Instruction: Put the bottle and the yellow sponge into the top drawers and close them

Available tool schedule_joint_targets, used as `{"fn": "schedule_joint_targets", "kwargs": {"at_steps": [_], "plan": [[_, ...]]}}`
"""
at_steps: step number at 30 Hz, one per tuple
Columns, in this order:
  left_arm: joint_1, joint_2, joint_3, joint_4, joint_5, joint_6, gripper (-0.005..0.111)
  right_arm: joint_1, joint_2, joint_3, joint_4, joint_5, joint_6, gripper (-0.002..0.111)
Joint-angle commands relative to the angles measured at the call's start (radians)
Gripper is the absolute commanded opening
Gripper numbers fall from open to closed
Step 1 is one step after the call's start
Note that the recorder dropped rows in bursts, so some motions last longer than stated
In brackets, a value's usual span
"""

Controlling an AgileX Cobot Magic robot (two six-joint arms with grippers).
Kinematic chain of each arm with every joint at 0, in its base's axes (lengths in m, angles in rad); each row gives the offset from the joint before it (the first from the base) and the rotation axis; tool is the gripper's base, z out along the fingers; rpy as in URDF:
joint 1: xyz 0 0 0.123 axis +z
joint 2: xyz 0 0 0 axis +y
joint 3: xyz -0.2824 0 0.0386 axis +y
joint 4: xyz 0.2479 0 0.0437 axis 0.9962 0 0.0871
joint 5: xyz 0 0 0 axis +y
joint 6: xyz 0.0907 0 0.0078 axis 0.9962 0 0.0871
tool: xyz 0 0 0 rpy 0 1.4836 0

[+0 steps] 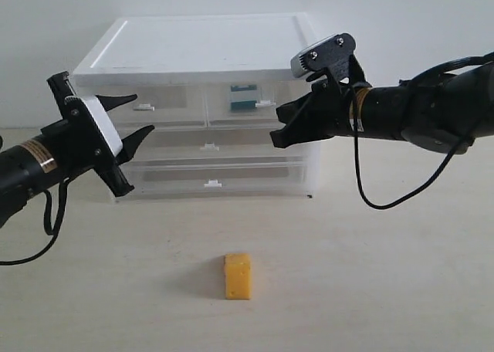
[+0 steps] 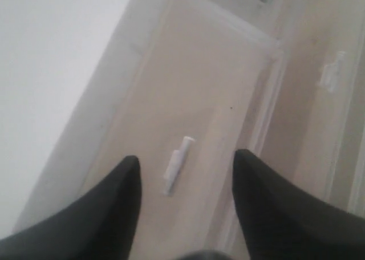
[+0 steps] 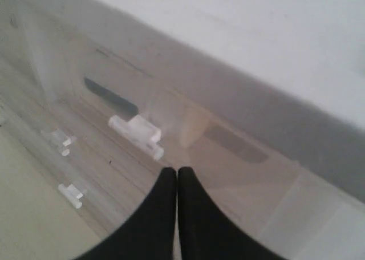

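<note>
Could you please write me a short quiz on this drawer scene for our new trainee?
1. True or false: the yellow sponge already sits in a drawer.
2. Where is the bottle? A) on the table; B) inside the right-hand top drawer; C) held by the left pincer.
3. Fill in: the ___ pincer is open, while the right pincer is shut.
Key: 1 false, it lies on the table; 2 B; 3 left.
</note>
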Motion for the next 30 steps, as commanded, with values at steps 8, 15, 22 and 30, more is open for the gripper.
{"fn": "schedule_joint_targets", "kwargs": {"at_steps": [8,15,22,30], "plan": [[-0.005,0.054,-0.043,-0.035,-0.040,0.052,0.004,-0.010,0.001,-0.008,-0.024,-0.222,0.149,0.000],[-0.042,0.054,-0.021,-0.051,-0.025,0.390,0.004,-0.010,0.001,-0.008,-0.024,-0.267,0.190,0.000],[-0.111,0.050,0.050,-0.192,-0.100,0.498,0.004,-0.010,0.001,-0.008,-0.029,-0.271,0.192,0.000],[-0.148,-0.040,0.165,-0.214,-0.131,0.508,0.004,-0.010,0.001,-0.008,-0.029,-0.271,0.192,0.000]]}}
